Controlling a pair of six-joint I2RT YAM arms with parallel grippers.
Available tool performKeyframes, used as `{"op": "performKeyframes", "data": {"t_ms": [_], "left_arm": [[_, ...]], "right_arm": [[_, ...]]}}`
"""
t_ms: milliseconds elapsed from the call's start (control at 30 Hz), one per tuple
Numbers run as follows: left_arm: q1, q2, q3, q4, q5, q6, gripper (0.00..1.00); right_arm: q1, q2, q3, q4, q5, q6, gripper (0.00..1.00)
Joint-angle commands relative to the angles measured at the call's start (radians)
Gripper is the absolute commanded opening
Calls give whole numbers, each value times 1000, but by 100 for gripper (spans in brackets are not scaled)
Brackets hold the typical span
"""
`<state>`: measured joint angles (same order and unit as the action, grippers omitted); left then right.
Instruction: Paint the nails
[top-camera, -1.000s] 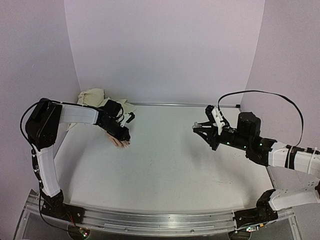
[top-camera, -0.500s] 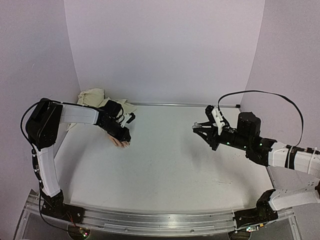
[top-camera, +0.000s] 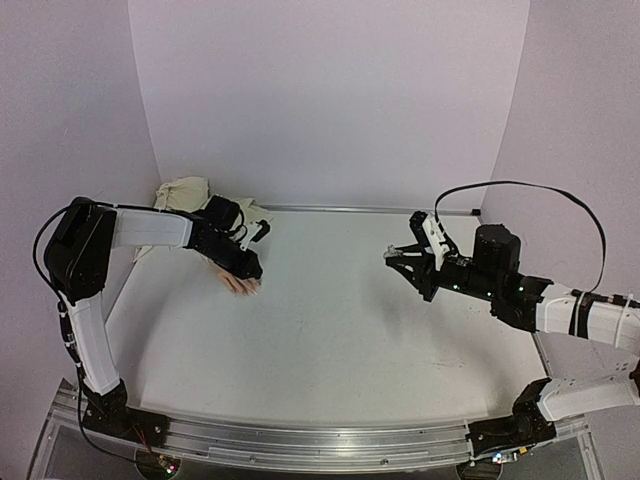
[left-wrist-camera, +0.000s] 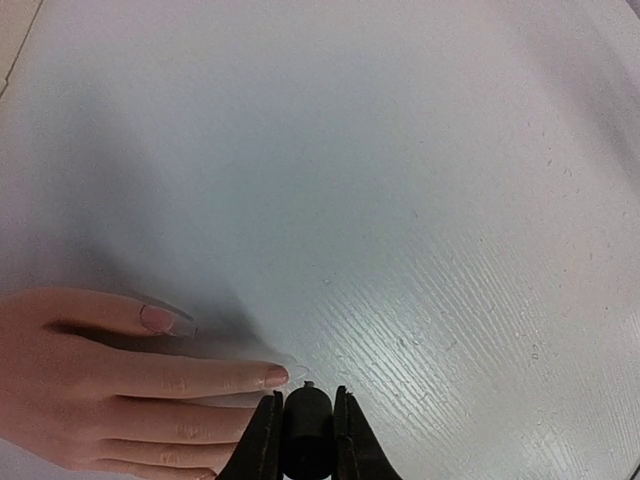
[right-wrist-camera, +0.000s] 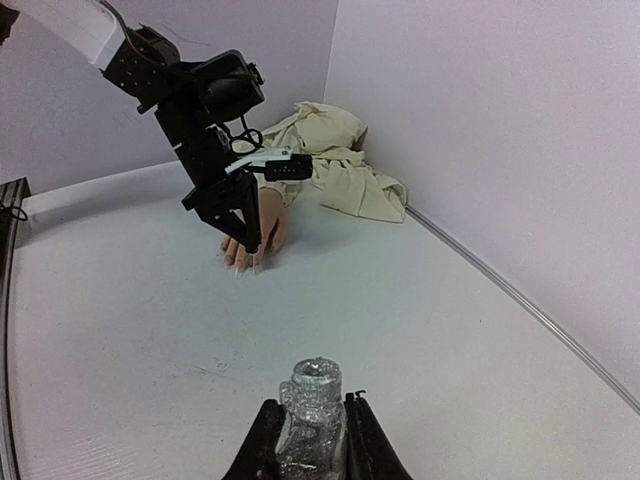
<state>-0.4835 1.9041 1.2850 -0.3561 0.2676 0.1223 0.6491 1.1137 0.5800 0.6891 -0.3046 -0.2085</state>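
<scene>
My left gripper (left-wrist-camera: 305, 402) pinches a small dark brush handle (left-wrist-camera: 306, 440) low over the doll hand (left-wrist-camera: 90, 400). The hand lies palm down near the table's (top-camera: 330, 340) far left corner, its cloth sleeve (top-camera: 185, 192) bunched against the back wall. The nails (left-wrist-camera: 272, 377) point toward the table's middle, and one is just beside the handle. My right gripper (right-wrist-camera: 310, 408) is clamped on a small bottle (right-wrist-camera: 310, 378) over the right side, well apart from the hand.

The table (left-wrist-camera: 450, 250) is matt white with a fine wood-like grain. The mannequin hand (left-wrist-camera: 90, 400) looks like smooth, soft-matt rubber or plastic, and its nails (left-wrist-camera: 157, 319) show a faint gloss. The sleeve (right-wrist-camera: 340, 175) is crumpled cream cloth. The left gripper (left-wrist-camera: 306, 395), matt black plastic, clamps a dull dark cap (left-wrist-camera: 306, 430). The right gripper (right-wrist-camera: 311, 410), of the same plastic, clamps a bottle (right-wrist-camera: 311, 380) of sparkling clear glass or plastic
</scene>
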Motion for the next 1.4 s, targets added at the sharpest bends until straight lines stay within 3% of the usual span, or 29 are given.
{"op": "performKeyframes", "data": {"t_ms": [0,1367], "left_arm": [[6,-26,17,33,-11,-12,0],[25,26,46,53,-12,-17,0]], "right_arm": [[-3,-3,12,70,-21,12,0],[-3,0,11,70,-29,13,0]]}}
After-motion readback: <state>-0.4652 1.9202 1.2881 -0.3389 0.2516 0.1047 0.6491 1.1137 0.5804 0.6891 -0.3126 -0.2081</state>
